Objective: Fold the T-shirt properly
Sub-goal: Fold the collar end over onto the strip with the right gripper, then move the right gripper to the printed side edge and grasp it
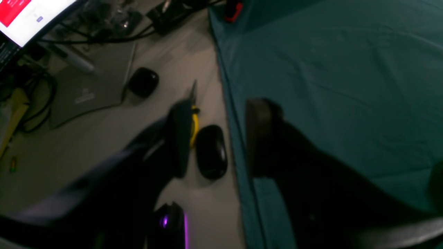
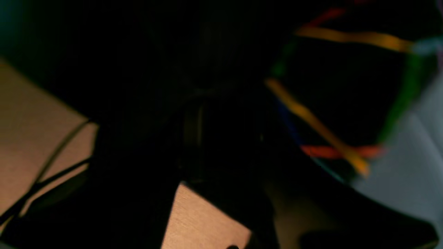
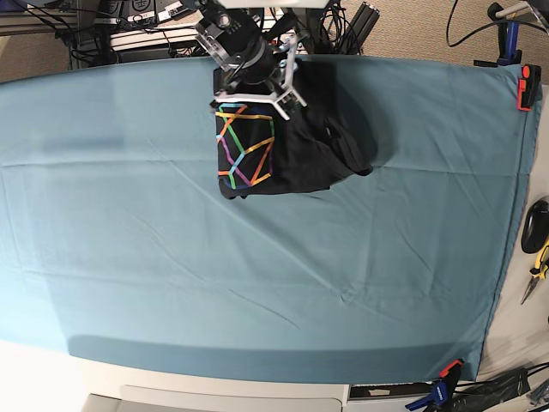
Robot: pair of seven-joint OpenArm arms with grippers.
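The dark T-shirt (image 3: pixel 313 150) is bunched at the far middle of the teal cloth (image 3: pixel 257 283). Its multicoloured line print (image 3: pixel 244 146) faces the camera on a fold hanging from my right gripper (image 3: pixel 255 101), which is shut on the fabric's top edge. The right wrist view is mostly black; dark cloth, the blurred print (image 2: pixel 328 97), some blue-grey cloth, a tan surface and cables show, and the fingers are lost in it. My left gripper (image 1: pixel 219 138) hangs open over the table's right edge, where the teal cloth (image 1: pixel 328 69) ends, with nothing between its fingers. That arm is outside the base view.
Beside the cloth's right edge lie a black mouse (image 1: pixel 211 152), yellow-handled pliers (image 1: pixel 194 121) and another black rounded object (image 1: pixel 143 82). A red clamp (image 3: pixel 524 86) grips the far right corner and a blue one (image 3: pixel 442 390) the near right. Cables and a monitor (image 1: pixel 24 17) are beyond.
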